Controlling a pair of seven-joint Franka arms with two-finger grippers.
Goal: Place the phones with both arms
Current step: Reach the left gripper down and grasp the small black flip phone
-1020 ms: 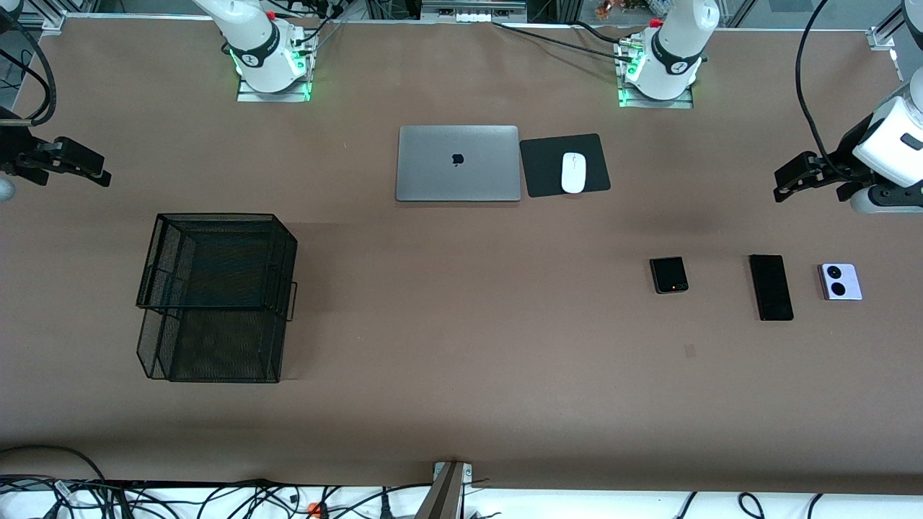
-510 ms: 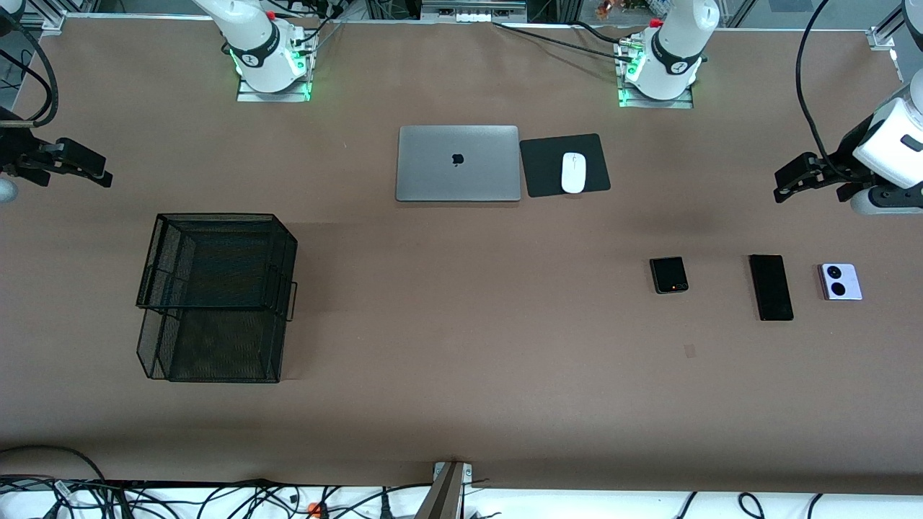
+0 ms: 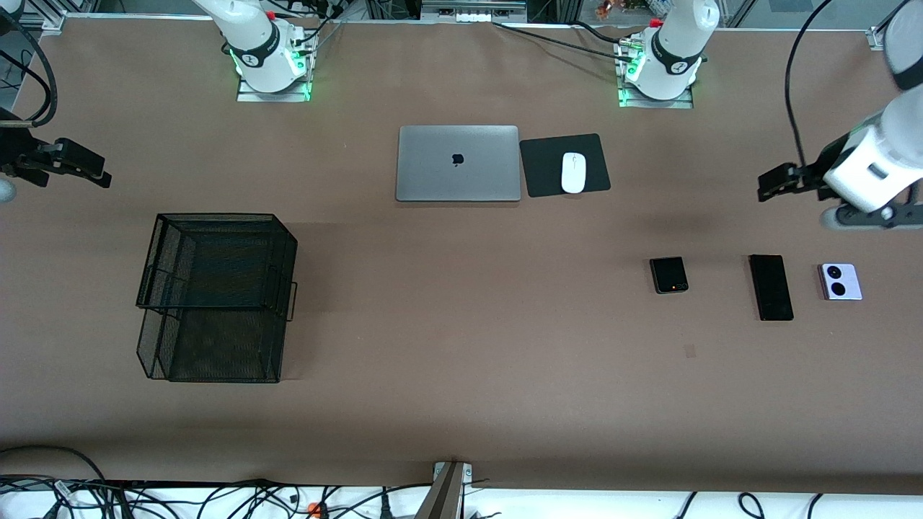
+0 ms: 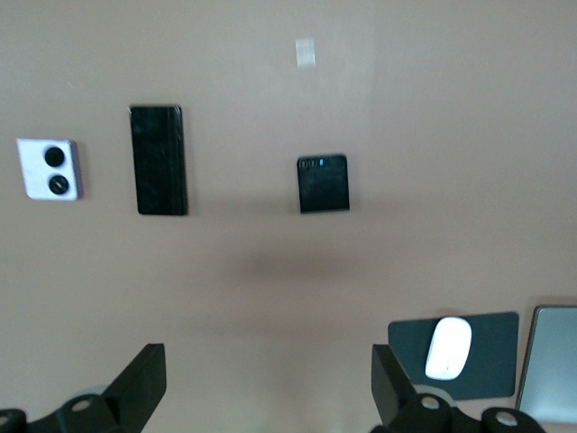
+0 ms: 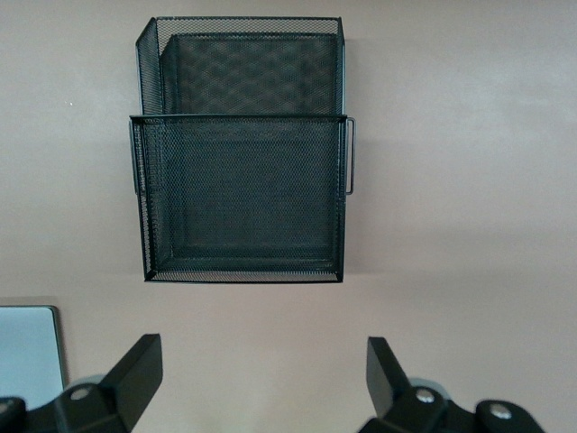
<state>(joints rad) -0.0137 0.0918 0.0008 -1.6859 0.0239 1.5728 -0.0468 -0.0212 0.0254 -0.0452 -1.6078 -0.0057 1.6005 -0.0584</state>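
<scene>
Three phones are lying flat in a row on the brown table (image 3: 461, 404), toward the left arm's end. The small squarish black flip phone (image 3: 668, 274) is sitting closest to the table's middle; the long slim black slab (image 3: 771, 287) is lying next in the row, apart from it; the lavender-white phone (image 3: 840, 281) with two black circles is resting just beside the slab, nearest the table's end. None of them is touching another, and nothing is gripping them.

The left gripper (image 3: 773, 182) is hanging in the air over bare table at the left arm's end, over a spot farther from the front camera than the slab. Its fingers (image 4: 140, 390) are standing wide apart and holding nothing — the left wrist view is looking down between them at all three phones.

The right gripper (image 3: 86, 167) is hovering over bare table at the right arm's end, with its fingers (image 5: 135, 372) spread apart and empty; that arm is waiting.

A black wire-mesh basket (image 3: 216, 295) with two tiers is standing toward the right arm's end. Near the robots' bases, a closed grey laptop (image 3: 458, 163) is lying just beside a black mouse pad (image 3: 544, 166), and a white mouse (image 3: 573, 172) is resting on the pad.
</scene>
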